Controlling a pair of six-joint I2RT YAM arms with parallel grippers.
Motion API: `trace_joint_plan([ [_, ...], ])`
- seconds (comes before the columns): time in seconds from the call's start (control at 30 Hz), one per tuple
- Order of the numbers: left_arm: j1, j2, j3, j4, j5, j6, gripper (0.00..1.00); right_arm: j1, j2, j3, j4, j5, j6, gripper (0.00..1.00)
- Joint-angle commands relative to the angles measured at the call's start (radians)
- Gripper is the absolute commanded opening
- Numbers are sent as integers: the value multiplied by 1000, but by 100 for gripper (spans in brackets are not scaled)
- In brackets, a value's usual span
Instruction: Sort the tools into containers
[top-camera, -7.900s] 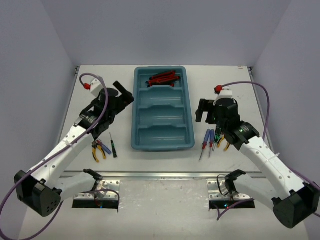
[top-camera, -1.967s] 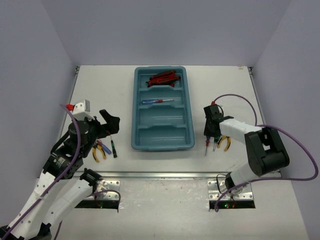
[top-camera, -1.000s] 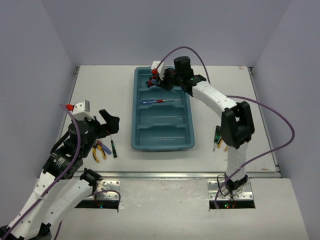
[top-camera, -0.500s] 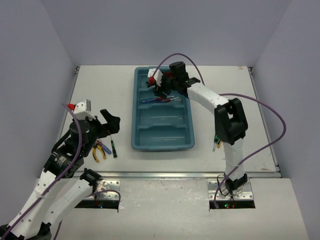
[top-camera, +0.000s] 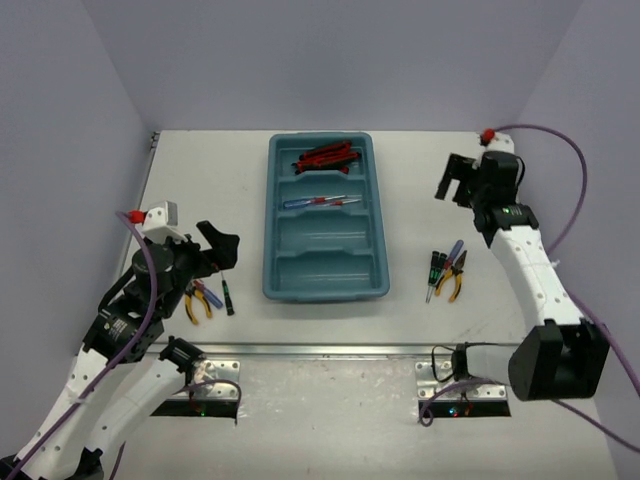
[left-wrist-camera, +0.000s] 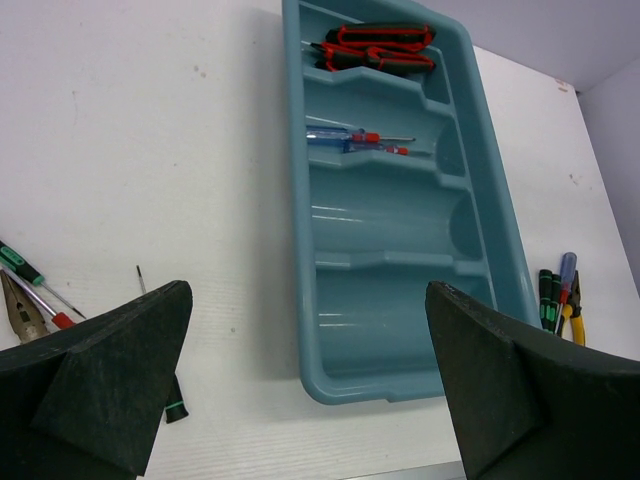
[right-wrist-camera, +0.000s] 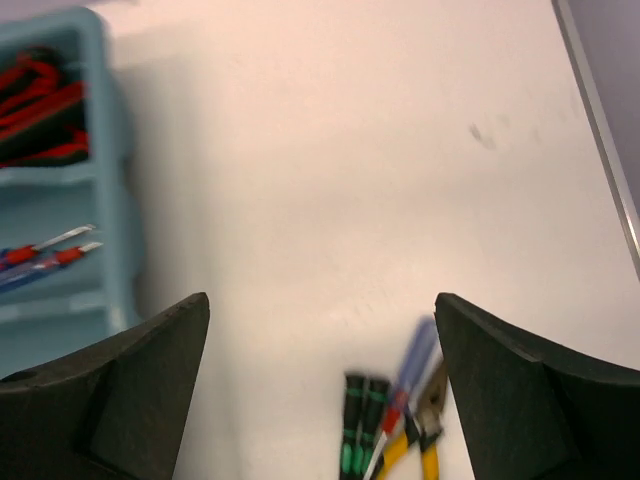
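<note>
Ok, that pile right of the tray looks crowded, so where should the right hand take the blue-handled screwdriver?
Take the blue-handled screwdriver by the far end of its handle, probably: that pokes out beyond the yellow-handled pliers and the green-black screwdrivers. Bring the right hand straight down, fingers across the handle; nearer the tip, both crowd its shaft.

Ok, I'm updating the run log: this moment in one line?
left claw: open, empty | right claw: open, empty | utility knives: far compartment | two screwdrivers: second compartment | unsorted beside tray: pliers, loose screwdrivers
</note>
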Motion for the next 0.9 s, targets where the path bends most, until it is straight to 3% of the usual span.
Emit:
trace_joint_plan([
  [0.0,-3,0,-6,58,41,21,100,-128,-23,-213,-36,50,237,91],
  [0.07,-3,-2,-6,61,46,23,100,-154,14,-216,-37,67,242,86],
  [0.23,-4,-41,-11,65,46,22,100,-205,220,-117,-69,81,250,53],
  [0.43,-4,-72,-13,63,39,18,100,-206,405,-36,-90,119,259,45],
  [0.87,-4,-66,-13,67,49,23,100,-206,442,-89,-56,129,274,39],
])
